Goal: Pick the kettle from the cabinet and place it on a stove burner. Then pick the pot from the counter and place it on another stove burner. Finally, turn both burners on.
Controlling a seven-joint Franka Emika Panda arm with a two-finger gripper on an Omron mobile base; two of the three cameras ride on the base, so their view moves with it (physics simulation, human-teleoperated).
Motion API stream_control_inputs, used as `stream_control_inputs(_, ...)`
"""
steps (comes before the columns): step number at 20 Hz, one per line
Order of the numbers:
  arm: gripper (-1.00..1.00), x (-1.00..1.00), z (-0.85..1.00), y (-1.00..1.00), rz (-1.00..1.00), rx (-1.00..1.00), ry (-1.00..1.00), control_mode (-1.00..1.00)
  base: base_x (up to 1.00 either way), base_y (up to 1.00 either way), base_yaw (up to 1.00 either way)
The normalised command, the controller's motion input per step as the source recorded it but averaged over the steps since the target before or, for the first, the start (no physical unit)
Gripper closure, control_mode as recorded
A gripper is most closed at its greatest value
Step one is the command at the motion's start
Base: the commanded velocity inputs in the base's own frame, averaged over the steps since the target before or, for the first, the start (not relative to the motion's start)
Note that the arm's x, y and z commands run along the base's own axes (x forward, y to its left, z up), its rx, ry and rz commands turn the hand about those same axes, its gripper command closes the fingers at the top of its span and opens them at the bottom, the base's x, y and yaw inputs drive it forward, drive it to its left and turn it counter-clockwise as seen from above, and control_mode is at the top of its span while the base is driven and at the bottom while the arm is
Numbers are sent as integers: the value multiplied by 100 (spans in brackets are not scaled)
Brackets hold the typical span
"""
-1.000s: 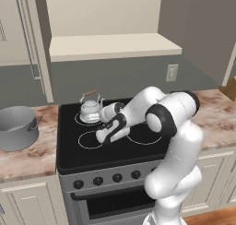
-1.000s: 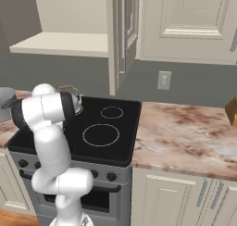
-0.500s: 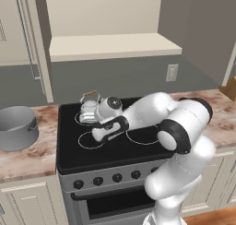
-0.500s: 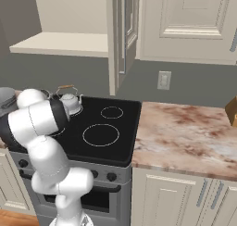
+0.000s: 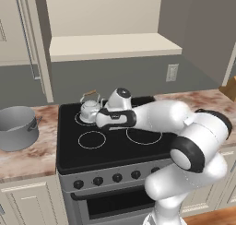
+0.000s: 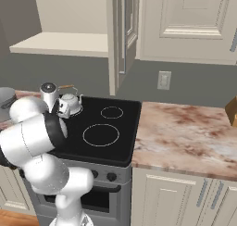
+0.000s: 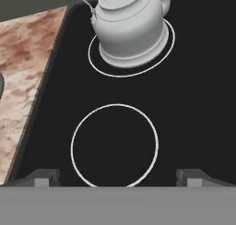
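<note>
The pincer (image 7: 118,175) has been drawn back from the small rounded silvery-grey kettle (image 5: 90,109) — fingers wide apart, nothing held. The kettle is left upright on the black stovetop's (image 5: 115,148) rear-left burner, spout toward the right.

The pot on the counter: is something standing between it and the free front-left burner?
Nothing visible does. The pot sits on the counter left of the stove; the front-left burner is bare, and the kettle occupies the burner behind it.

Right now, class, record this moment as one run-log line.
kettle: on rear-left burner | pot: on counter, left of stove | gripper: open, empty, above front-left burner | next: fetch pot
</note>
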Motion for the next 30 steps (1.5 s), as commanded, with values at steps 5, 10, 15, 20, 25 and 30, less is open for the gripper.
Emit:
stream_control_inputs(5, -100, -33, 21, -36, 0, 0, 15, -100, 0, 0, 0)
stream_control_inputs(10, -100, -38, 31, -30, 0, 0, 10, -100, 0, 0, 0)
stream_control_inputs(15, -100, -43, 31, -26, 0, 0, 7, -100, 0, 0, 0)
stream_control_inputs(20, -100, -55, 35, -19, 0, 0, 3, -100, 0, 0, 0)
stream_control_inputs(25, -100, -61, 36, -15, 0, -1, 1, -100, 0, 0, 0)
stream_control_inputs(30, -100, -61, 32, -13, 0, -1, 0, -100, 0, 0, 0)
